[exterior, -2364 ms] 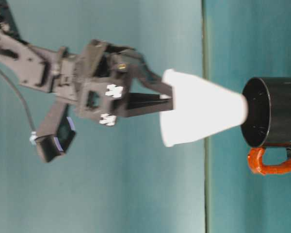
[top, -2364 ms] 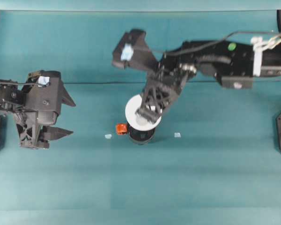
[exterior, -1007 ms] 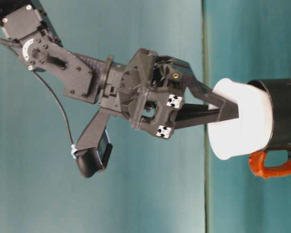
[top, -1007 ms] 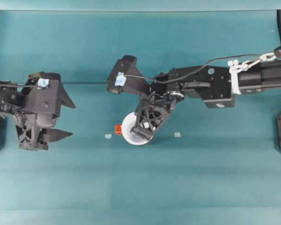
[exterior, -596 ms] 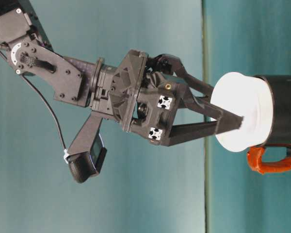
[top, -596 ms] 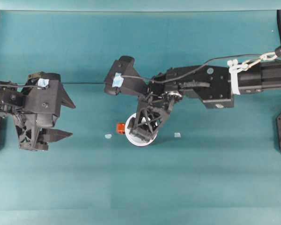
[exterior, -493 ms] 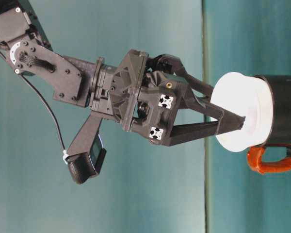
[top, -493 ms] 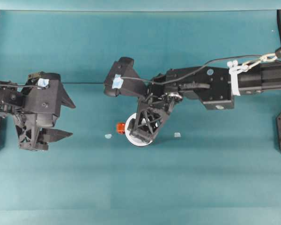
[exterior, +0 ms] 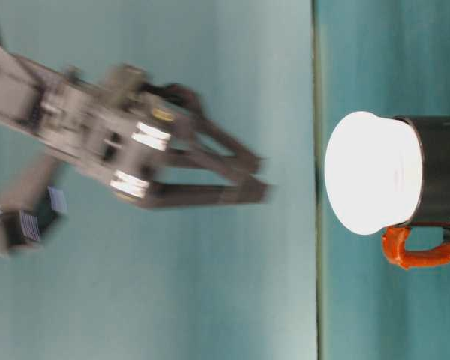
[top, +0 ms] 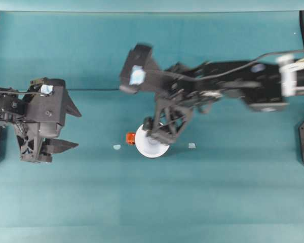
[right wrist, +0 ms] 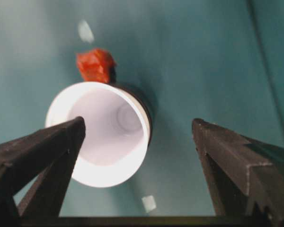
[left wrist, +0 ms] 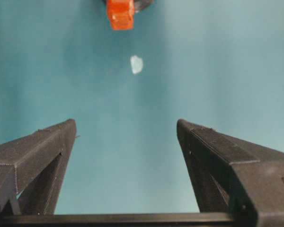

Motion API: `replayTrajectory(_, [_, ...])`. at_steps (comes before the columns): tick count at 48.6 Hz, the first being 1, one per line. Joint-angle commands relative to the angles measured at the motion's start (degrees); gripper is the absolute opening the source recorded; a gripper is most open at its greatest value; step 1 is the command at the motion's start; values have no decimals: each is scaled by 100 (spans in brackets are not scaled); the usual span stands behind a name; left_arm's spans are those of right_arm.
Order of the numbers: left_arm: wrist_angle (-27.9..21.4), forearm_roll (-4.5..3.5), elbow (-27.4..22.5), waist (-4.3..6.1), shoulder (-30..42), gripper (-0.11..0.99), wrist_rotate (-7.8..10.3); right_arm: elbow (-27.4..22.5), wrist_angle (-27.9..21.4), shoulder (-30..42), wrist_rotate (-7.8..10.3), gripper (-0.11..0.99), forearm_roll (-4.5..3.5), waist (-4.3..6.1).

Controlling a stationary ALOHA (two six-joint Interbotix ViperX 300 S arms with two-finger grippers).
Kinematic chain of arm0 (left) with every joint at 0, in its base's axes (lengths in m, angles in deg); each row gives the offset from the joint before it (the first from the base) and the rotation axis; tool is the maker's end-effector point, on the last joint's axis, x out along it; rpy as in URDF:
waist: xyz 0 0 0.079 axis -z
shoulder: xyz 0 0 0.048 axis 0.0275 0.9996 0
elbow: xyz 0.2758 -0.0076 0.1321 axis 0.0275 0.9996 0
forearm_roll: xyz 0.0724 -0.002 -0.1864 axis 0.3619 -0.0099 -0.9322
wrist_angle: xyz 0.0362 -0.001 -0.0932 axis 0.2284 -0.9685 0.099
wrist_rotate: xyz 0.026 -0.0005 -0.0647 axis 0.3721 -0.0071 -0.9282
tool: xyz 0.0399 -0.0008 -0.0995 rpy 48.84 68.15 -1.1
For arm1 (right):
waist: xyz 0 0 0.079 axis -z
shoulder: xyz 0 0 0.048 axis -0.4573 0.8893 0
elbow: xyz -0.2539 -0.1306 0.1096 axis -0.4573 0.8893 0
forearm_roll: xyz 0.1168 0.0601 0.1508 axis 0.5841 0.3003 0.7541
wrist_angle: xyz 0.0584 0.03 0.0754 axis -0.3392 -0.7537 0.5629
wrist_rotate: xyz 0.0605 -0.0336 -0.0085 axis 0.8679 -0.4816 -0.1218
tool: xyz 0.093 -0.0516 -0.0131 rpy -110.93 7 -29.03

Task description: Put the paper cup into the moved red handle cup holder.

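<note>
Paper cup (exterior: 375,172) in red handle cup holder (exterior: 440,171) (rim proud); right pincer (exterior: 259,180) agape above

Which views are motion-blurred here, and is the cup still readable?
Table-level view: right gripper heavily smeared, paper cup in the black holder sharp but blown-out white. Overhead: right arm blurred, left gripper crisp. Right wrist view: cup interior clear, fingers slightly soft.
</note>
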Motion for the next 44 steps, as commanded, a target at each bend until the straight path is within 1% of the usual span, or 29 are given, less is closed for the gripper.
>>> replayTrajectory(1, [26,18,-53,9,-44,90,-9,70,176,-422,-193,90,-18,-44])
replayTrajectory(3, [26,18,-53,9,-53,90,-9,141,255,-554,-246,89,-26,-62])
replayTrajectory(6, [26,18,-53,0,-53,90,-18,255,360,-721,-316,89,-18,-97])
replayTrajectory(8, [26,9,-53,9,-44,90,-18,369,457,-861,-334,89,-18,-114])
replayTrajectory(9, [26,18,-53,9,-53,90,-18,413,483,-896,-334,89,-26,-114])
replayTrajectory(16, [26,18,-53,9,-44,90,-9,826,721,-1213,-334,89,-18,-114])
replayTrajectory(17, [26,18,-53,9,-53,90,-18,888,756,-1257,-334,89,-26,-123])
replayTrajectory(18, [26,9,-53,9,-44,90,-9,949,791,-1292,-334,89,-26,-123])
replayTrajectory(22, [26,18,-53,9,-44,90,-9,1160,958,-1468,-325,89,-18,-141])
replayTrajectory(23, [26,18,-53,9,-53,90,-9,1213,1020,-1512,-325,89,-26,-149])
replayTrajectory(25, [26,9,-53,9,-53,90,-9,1283,1107,-1591,-325,89,-18,-158])
replayTrajectory(31, [26,18,-53,9,-53,90,-9,1564,1494,-1828,-316,89,-18,-176])
replayTrajectory(38, [26,18,-53,9,-53,90,-18,1767,1881,-1986,-308,89,-26,-193])
replayTrajectory(44, [26,18,-53,18,-44,90,-18,1828,1881,-2030,-299,89,-18,-220])
